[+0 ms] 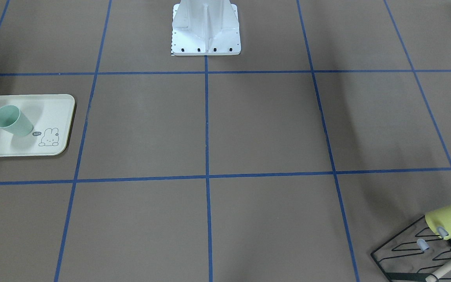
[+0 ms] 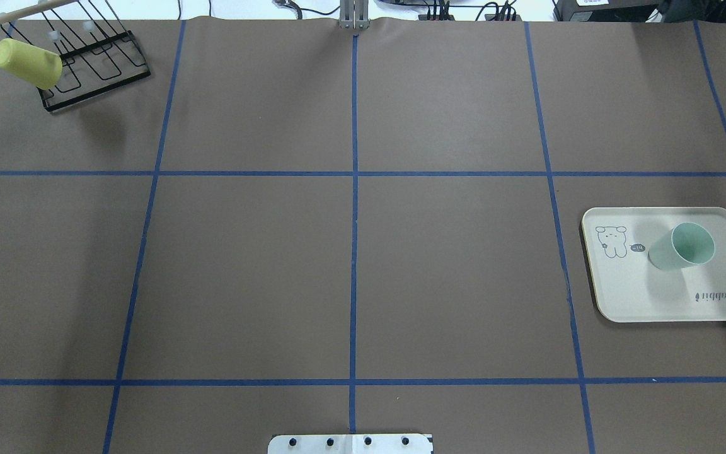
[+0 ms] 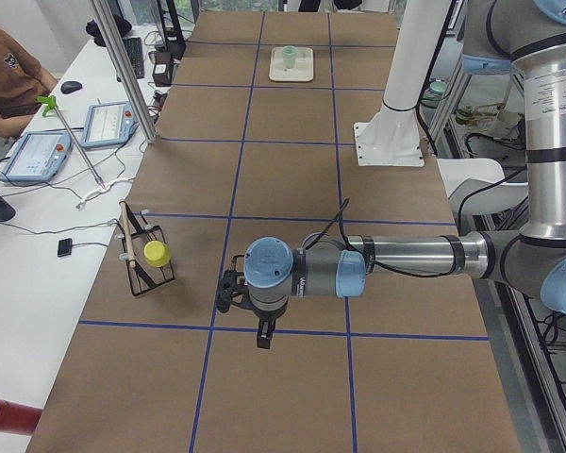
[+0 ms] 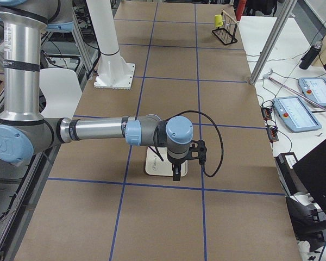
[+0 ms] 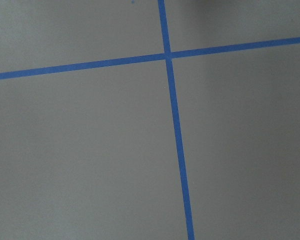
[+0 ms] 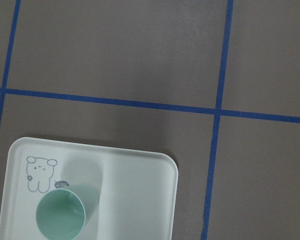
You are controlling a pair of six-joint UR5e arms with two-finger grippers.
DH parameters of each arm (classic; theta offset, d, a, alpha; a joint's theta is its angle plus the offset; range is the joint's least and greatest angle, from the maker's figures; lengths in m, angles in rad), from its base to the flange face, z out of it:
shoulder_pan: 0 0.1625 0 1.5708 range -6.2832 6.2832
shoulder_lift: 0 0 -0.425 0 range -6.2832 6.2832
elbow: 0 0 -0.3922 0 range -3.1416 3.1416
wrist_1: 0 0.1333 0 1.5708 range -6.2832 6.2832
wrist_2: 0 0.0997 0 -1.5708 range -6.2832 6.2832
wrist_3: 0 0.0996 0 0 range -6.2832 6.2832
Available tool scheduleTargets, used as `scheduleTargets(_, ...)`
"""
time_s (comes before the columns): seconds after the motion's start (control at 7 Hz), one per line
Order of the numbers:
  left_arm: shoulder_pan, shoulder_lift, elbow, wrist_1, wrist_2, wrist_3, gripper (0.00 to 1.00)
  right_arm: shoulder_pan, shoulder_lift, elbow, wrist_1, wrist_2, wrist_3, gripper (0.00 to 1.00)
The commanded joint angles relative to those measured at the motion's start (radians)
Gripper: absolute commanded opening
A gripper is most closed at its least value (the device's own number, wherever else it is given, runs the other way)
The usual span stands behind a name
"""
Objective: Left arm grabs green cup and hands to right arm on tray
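The green cup (image 2: 681, 247) stands upright, mouth up, on the cream tray (image 2: 640, 296) at the table's right side, beside the bunny drawing. Cup (image 1: 13, 120) and tray (image 1: 59, 105) also show at the left of the front-facing view, and the cup (image 6: 62, 215) on the tray (image 6: 135, 200) shows in the right wrist view. The left gripper (image 3: 260, 332) hangs over bare table, far from the cup. The right gripper (image 4: 176, 173) hangs above the tray, apart from the cup. Both show only in side views, so I cannot tell whether they are open or shut.
A yellow cup (image 2: 28, 63) hangs on a black wire rack (image 2: 95, 63) at the far left corner. The white robot base (image 1: 206, 31) stands at the table's near middle edge. Blue tape lines grid the brown table. A person sits at a side desk (image 3: 5, 80).
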Motion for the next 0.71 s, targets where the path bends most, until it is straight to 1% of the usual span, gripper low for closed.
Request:
scheduleTargets(0.0, -0.002, -0.009, -0.005, -0.003, 0.017, -0.004, 1.00, 0.018, -0.002, -0.039, 0.000, -0.003, -0.019, 1.00)
scheduleTargets(0.14, 0.000, -0.020, -0.010, -0.002, 0.087, -0.005, 1.00, 0.029, -0.002, -0.051, 0.000, -0.001, -0.033, 1.00)
scheduleTargets(0.29, 0.000, -0.033, -0.011, 0.003, 0.104, -0.007, 1.00, 0.044, -0.002, -0.063, -0.002, 0.004, -0.057, 1.00)
scheduleTargets(0.57, 0.001, -0.035, -0.030, 0.004, 0.100, -0.089, 1.00, 0.056, -0.004, -0.093, -0.002, 0.031, -0.070, 1.00)
